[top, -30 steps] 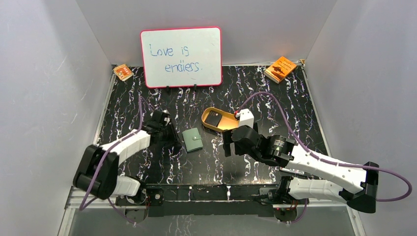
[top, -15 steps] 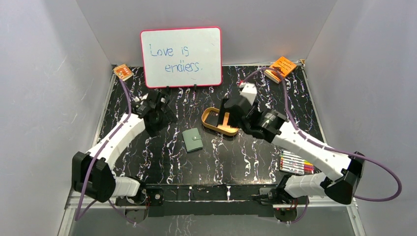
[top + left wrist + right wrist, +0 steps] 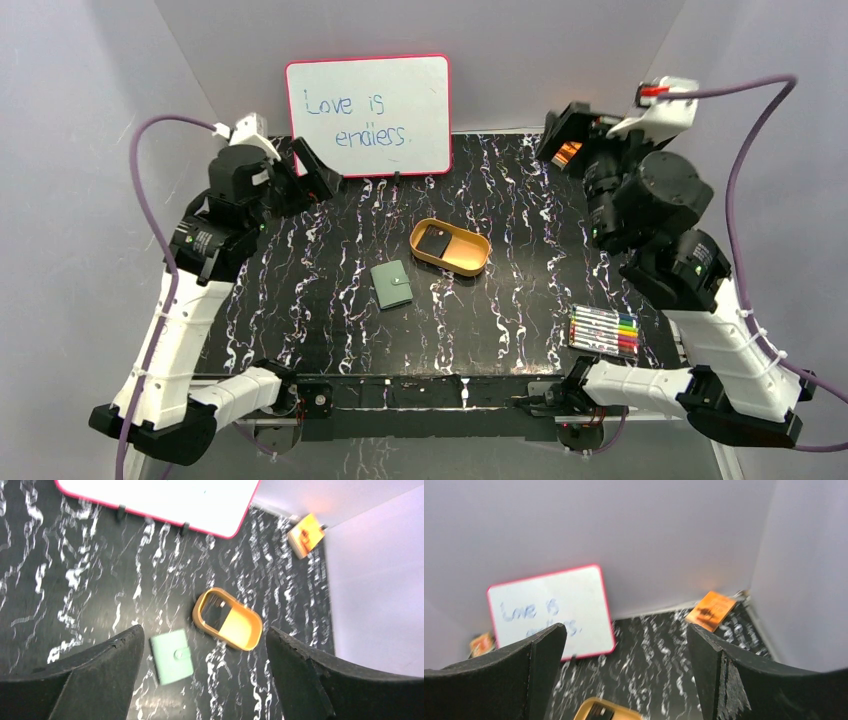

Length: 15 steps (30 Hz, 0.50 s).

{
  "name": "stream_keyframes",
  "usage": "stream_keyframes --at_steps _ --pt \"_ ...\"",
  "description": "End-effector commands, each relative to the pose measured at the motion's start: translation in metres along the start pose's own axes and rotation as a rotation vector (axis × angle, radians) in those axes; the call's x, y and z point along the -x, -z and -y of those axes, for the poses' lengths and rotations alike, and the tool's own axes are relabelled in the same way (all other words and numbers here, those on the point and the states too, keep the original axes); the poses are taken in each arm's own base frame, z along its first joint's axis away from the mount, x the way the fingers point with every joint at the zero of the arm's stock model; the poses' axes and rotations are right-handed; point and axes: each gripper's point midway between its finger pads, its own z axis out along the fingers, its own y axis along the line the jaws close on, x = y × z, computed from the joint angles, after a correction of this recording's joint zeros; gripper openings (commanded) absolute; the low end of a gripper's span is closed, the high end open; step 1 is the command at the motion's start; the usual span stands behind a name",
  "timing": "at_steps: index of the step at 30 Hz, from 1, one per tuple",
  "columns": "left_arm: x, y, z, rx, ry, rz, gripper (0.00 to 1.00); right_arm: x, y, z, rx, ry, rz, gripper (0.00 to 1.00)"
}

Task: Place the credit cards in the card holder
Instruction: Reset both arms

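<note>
A black table (image 3: 330,300) veined with white fills the floor of a pale-walled booth. The left arm (image 3: 190,300) rises over the table's far left corner and the right arm (image 3: 700,290) over its far right side, both well above the surface. The left gripper (image 3: 202,675) looks down at the table with its fingers (image 3: 100,680) spread wide and nothing between them. The right gripper (image 3: 624,680) faces the far wall, its fingers (image 3: 729,680) also spread wide and holding nothing. A whiteboard (image 3: 368,115) with a pink-red frame stands upright at the far edge, with "Love is endless." written on it in blue. A tan-gold oval tray (image 3: 455,268) lies near the middle of the table, turned at a slant. A row of coloured markers (image 3: 603,332) lies near the right front edge, well apart from the tray. The card holder (image 3: 392,285), a sage-green wallet, lies folded shut with its snap facing up, just to the near left of the tray and not touching it. An orange booklet (image 3: 711,611) lies in the far right corner, and another (image 3: 481,642) at the far left beside the whiteboard. The credit cards (image 3: 435,241) show as a dark flat rectangle inside the left end of the tray; I cannot tell how many there are.
</note>
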Motion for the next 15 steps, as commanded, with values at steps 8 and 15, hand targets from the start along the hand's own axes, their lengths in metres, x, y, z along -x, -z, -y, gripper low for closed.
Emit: stream_keyframes --at_steps 8,15 --pt "0.12 0.065 0.078 -0.193 -0.078 0.299 0.9 0.109 0.008 -0.06 0.317 0.091 0.205 0.99" --pt "0.121 0.092 0.097 -0.277 -0.12 0.35 0.9 0.095 0.049 -0.064 0.538 -0.049 0.238 0.99"
